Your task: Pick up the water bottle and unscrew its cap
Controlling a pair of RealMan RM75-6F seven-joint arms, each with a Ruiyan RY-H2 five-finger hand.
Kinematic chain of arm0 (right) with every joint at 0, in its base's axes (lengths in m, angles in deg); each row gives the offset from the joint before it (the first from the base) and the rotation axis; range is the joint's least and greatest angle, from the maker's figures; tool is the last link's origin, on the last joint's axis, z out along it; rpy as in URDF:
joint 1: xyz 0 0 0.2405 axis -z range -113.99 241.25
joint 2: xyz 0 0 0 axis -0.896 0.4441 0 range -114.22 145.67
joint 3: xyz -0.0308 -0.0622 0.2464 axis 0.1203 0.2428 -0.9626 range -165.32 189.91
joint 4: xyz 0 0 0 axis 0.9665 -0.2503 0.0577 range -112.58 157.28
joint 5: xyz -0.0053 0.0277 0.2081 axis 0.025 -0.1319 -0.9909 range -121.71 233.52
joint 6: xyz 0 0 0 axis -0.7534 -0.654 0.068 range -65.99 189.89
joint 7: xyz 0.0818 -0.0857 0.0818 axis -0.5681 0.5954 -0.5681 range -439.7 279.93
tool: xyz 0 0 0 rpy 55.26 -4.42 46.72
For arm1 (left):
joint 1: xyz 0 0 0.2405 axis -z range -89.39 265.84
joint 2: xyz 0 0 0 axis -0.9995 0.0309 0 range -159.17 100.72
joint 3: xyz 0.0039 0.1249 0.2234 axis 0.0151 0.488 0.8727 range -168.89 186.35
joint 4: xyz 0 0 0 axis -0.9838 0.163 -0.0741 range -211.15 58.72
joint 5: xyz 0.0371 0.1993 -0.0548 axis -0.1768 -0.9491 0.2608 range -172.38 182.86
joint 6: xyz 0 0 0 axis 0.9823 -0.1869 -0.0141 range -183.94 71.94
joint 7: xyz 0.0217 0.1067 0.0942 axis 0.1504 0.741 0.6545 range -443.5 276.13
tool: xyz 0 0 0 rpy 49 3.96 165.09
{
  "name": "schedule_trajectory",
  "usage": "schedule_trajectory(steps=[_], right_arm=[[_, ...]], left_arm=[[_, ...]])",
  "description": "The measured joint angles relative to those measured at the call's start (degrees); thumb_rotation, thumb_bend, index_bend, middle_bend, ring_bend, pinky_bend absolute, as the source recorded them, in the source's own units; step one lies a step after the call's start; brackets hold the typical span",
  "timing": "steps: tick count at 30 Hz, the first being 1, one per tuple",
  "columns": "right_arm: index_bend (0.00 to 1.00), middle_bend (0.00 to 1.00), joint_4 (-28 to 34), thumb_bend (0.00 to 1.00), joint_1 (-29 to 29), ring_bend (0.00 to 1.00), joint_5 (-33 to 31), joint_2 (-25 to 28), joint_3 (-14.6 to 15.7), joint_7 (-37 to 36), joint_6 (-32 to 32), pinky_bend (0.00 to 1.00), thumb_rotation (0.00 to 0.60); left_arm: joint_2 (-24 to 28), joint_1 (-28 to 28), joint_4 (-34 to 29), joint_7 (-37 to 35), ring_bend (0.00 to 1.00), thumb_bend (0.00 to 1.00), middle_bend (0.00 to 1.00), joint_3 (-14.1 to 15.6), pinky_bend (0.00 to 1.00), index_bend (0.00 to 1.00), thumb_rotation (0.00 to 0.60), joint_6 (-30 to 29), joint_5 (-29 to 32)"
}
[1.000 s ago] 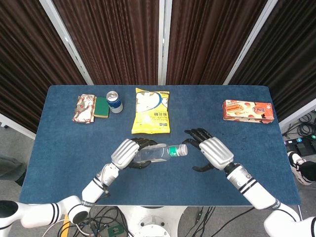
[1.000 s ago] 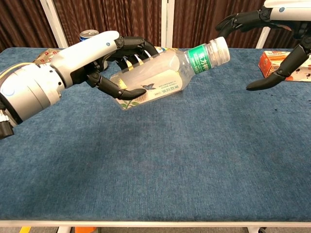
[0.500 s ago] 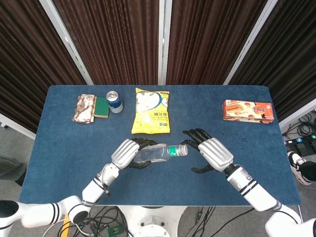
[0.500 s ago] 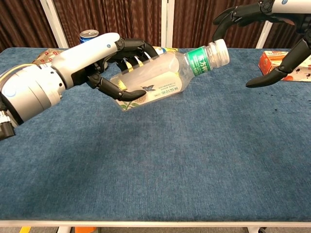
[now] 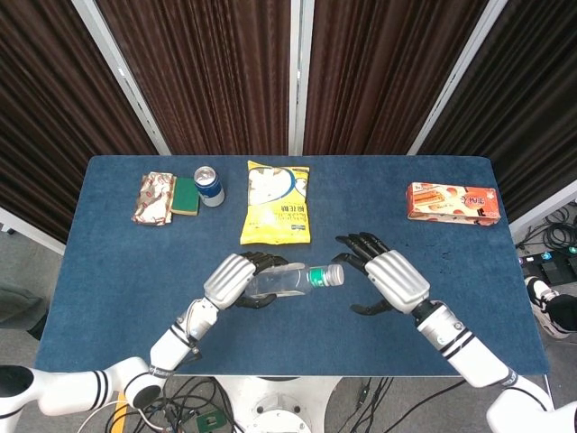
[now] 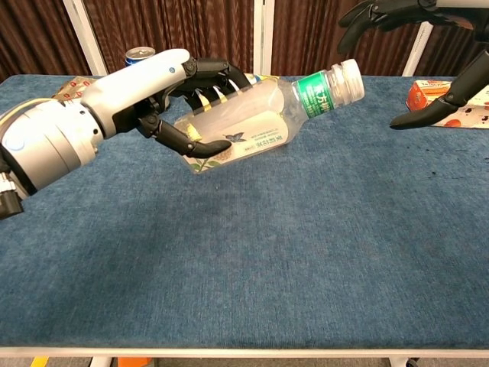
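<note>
Backing off a touch, the right hand point(image 5: 386, 277) is now sitting a shade further from the cap than it was half a second ago, and in the chest view it is riding higher too, its dark fingers point(image 6: 380, 13) almost at the top edge. Everything else is holding steady.

Across the blue cloth-covered table point(image 5: 117, 253), the white left hand point(image 5: 231, 280) is gripping the clear plastic water bottle point(image 5: 287, 280) around its body, fingers wrapped over the top and thumb tucked underneath. That bottle is being carried clear of the table, just in front of the yellow snack bag point(image 5: 277, 202).

Now the relation that matters: the bottle's long axis is running nearly level, left to right, with the neck tipped slightly up and pointing straight toward the right hand. So the white ribbed screw cap point(image 6: 348, 78) is lying just to the left of the right hand's fingertips, near but not touching. The right hand is hanging open, fingers spread and curved, grasping nothing. It is plainly the nearer hand to the cap, and I reckon it needs to come back in along that axis and close around the cap.

As for looks, the bottle is transparent and seems empty, with a green label band point(image 6: 312, 93) at the neck and a printed label showing under the left fingers.
</note>
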Motion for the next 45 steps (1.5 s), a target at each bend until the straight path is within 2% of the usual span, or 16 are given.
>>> schedule_trajectory(steps=[8, 45], right_arm=[[0.24, 0.05, -1.2, 0.05, -0.3, 0.0, -2.2, -0.1, 0.5, 0.0, -2.1, 0.0, 0.6], [0.24, 0.05, -0.4, 0.06, -0.2, 0.0, -0.5, -0.2, 0.5, 0.3, -0.4, 0.0, 0.6]], left_arm=[[0.1, 0.1, -0.4, 0.4, 0.36, 0.32, 0.41, -0.3, 0.43, 0.38, 0.6, -0.1, 0.1], [-0.1, 0.2, -0.3, 0.5, 0.36, 0.32, 0.41, 0.1, 0.43, 0.38, 0.6, -0.4, -0.1]])
